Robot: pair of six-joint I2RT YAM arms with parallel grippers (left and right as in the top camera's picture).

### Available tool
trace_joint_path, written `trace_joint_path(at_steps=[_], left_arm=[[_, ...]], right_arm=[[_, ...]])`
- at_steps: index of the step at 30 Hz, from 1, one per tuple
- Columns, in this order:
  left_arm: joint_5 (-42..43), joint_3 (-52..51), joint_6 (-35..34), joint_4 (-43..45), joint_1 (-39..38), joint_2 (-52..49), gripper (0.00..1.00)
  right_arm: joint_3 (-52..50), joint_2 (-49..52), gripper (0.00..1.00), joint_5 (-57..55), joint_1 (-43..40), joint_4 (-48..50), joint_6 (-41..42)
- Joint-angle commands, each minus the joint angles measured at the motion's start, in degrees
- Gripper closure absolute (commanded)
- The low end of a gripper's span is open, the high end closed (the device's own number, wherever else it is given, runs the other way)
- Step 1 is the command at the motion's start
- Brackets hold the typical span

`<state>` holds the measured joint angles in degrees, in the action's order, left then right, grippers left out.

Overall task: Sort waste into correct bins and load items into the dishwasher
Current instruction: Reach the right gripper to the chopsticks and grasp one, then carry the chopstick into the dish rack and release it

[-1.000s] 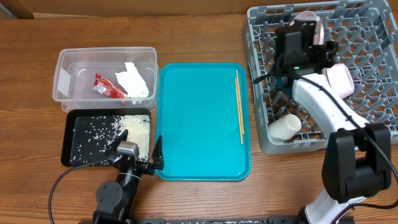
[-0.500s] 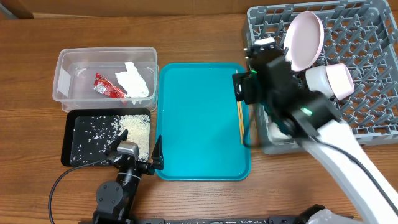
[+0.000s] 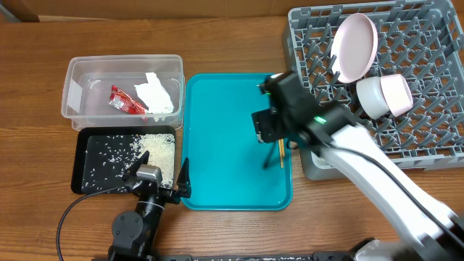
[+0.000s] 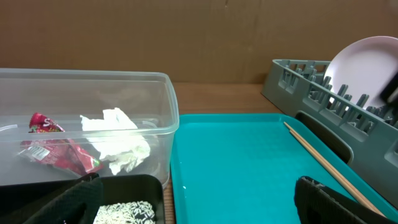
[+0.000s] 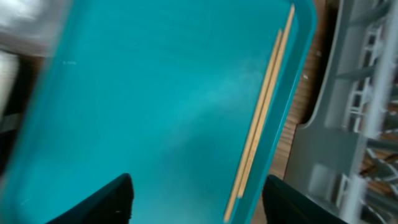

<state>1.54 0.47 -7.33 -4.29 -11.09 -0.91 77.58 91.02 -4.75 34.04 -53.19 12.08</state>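
Wooden chopsticks (image 3: 281,154) are the thin, pale brown pair lying side by side on the teal tray (image 3: 225,145). They run straight along the tray's right rim, and in the overhead view the right arm hides a big part of them. The teal tray sits in the middle of the table (image 3: 232,32), and the chopsticks (image 5: 261,118) are the only thing on it. The right gripper (image 3: 267,130) hangs over the right side of the tray, just beside the chopsticks. Its two black fingers (image 5: 112,199) are spread wide apart and hold nothing. The left gripper (image 3: 159,177) is by the near edge of the table, at the near left corner of the teal tray. Its fingers (image 4: 68,202) are spread wide too, with nothing between them. A clear tub (image 3: 72,87) sits toward the far left of the table. In it are a red sauce packet (image 3: 125,101) and a crumpled white napkin (image 3: 158,94), touching each other. A black tray (image 3: 83,170) sits right by the tub, on the side closer to the near edge. White rice (image 3: 156,156) lies in it, piled at its right end and scattered over the rest. A grey dish rack (image 3: 435,123) fills the far right corner. A pink and white plate (image 3: 355,47) stands on its edge in the rack, and a pink and white bowl (image 3: 384,94) lies on its side next to it.
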Motion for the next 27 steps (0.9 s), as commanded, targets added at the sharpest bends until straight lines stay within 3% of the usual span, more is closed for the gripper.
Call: trace_joint_path(at_steps=[1, 2, 10, 18, 23, 26, 27], left_arm=[[0.4, -0.2, -0.4, -0.1, 0.3, 0.3, 0.00], [0.4, -0.2, -0.4, -0.1, 0.3, 0.3, 0.00], [0.4, -0.2, -0.4, -0.1, 0.3, 0.3, 0.00], [0.4, -0.2, -0.4, -0.1, 0.3, 0.3, 0.00], [0.4, -0.2, -0.4, -0.1, 0.3, 0.3, 0.00], [0.4, -0.2, -0.4, -0.1, 0.3, 0.3, 0.00], [0.4, -0.2, -0.4, -0.1, 0.3, 0.3, 0.00]], right_arm=[[-0.5, 7.8, 0.37, -5.2, -0.7, 3.0, 0.9], [-0.5, 9.8, 0.42, -5.6, -0.8, 3.9, 1.0], [-0.5, 21.9, 0.45, -8.7, -2.4, 7.6, 1.5], [-0.5, 27.4, 0.56, -5.5, -2.5, 8.5, 1.7], [-0.5, 28.0, 0.78, -2.6, -2.5, 7.2, 1.4], [1.8, 27.5, 0.96, -2.6, -2.5, 3.4, 1.5], [2.7, 27.1, 0.96, -2.6, -2.5, 2.3, 1.5]])
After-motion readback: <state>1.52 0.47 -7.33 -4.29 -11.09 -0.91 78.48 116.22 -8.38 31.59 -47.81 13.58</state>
